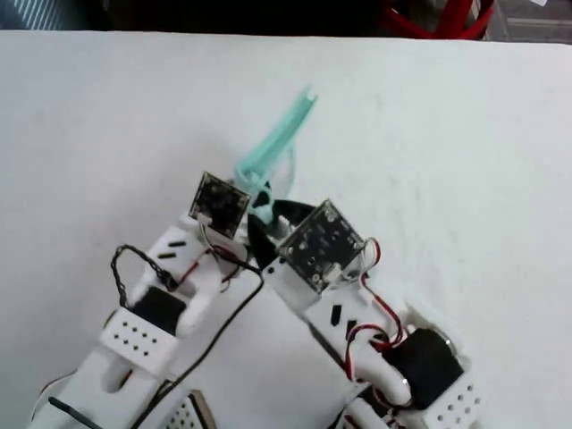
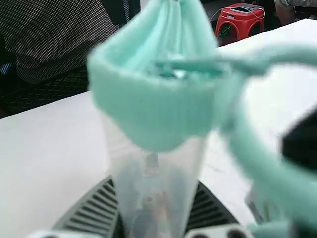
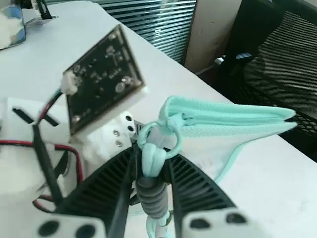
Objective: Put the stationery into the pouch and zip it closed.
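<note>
Pouch (image 1: 273,147) long axis slanting away from both arms toward far right, left gripper (image 2: 152,214) clamped on its clear end, right gripper (image 3: 151,171) pinching zip pull (image 3: 154,157).

The pouch (image 1: 273,147) reached from the two arms, near the middle of the desk (image 1: 447,134), toward its far edge. The left arm's fingers (image 2: 94,213) gripped its near end. Just to their right, the right arm's fingers (image 3: 99,188) pinched what seemed its zip pull (image 3: 151,158). A stool (image 2: 241,20) sat beyond the desk.
</note>
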